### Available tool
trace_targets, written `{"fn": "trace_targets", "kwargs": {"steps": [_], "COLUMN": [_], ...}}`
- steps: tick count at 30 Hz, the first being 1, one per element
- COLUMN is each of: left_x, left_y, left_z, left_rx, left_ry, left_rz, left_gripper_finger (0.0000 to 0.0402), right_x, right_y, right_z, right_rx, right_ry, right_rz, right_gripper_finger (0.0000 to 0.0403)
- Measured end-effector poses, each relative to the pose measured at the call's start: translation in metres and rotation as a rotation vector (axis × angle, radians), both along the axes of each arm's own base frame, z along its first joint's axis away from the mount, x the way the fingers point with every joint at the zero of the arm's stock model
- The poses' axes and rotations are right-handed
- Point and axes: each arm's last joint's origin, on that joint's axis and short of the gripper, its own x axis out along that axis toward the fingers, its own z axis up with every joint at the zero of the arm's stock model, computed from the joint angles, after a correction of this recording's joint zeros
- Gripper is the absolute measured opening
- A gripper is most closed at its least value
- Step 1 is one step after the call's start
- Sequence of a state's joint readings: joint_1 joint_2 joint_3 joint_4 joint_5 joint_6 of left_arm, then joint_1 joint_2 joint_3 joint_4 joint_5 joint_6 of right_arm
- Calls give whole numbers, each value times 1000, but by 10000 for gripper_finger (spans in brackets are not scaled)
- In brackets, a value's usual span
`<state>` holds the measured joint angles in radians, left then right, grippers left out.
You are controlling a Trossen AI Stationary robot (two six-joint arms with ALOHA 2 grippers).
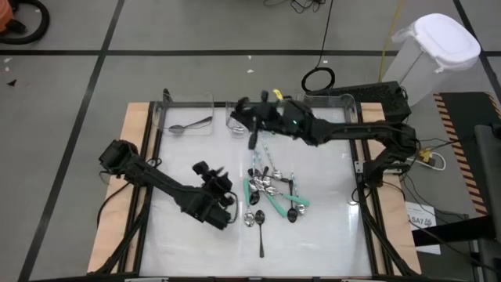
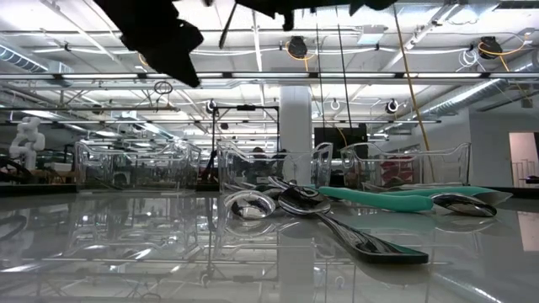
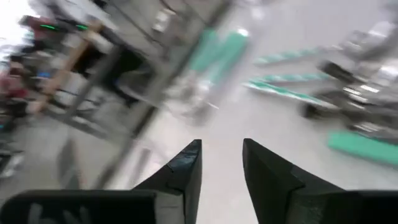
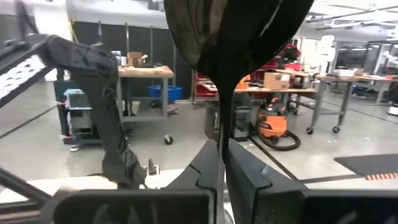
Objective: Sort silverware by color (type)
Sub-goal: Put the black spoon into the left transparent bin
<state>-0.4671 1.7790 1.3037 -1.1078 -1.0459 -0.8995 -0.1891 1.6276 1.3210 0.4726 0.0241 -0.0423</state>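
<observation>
Resting in left bin [image 1: 188, 117]: black spoon [image 1: 190, 124].

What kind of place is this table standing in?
Most likely a robotics lab or workshop hall. Beyond the table the right wrist view shows workbenches with boxes and an orange shop vacuum on a concrete floor, and the low view shows an open ceiling with pipes and hanging cables.
</observation>
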Motion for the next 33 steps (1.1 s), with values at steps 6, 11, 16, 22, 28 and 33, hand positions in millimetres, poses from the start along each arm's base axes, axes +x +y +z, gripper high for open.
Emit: {"fn": "trace_targets", "kwargs": {"steps": [6, 11, 16, 22, 28, 33], "left_x": [30, 24, 2, -32, -78, -106], "left_y": [-17, -17, 1, 13, 16, 15], "left_z": [-12, -39, -65, -58, -46, -42], "left_rx": [-232, -287, -307, -340, -299, -238], "left_ry": [62, 137, 182, -2, -195, -287], "left_rz": [-353, -491, -408, -430, -469, -459], "left_gripper_finger": [78, 60, 46, 40, 39, 39], "right_x": [43, 73, 91, 105, 110, 113], "right_y": [-31, -55, -75, -103, -130, -144], "right_z": [1, 2, 4, 1, -21, -41], "right_rx": [-6, -30, -78, -130, -114, -75], "right_ry": [89, 253, 359, 420, 432, 456], "right_rz": [65, 76, 101, 71, 69, 61], "right_gripper_finger": [7, 7, 7, 7, 7, 7]}}
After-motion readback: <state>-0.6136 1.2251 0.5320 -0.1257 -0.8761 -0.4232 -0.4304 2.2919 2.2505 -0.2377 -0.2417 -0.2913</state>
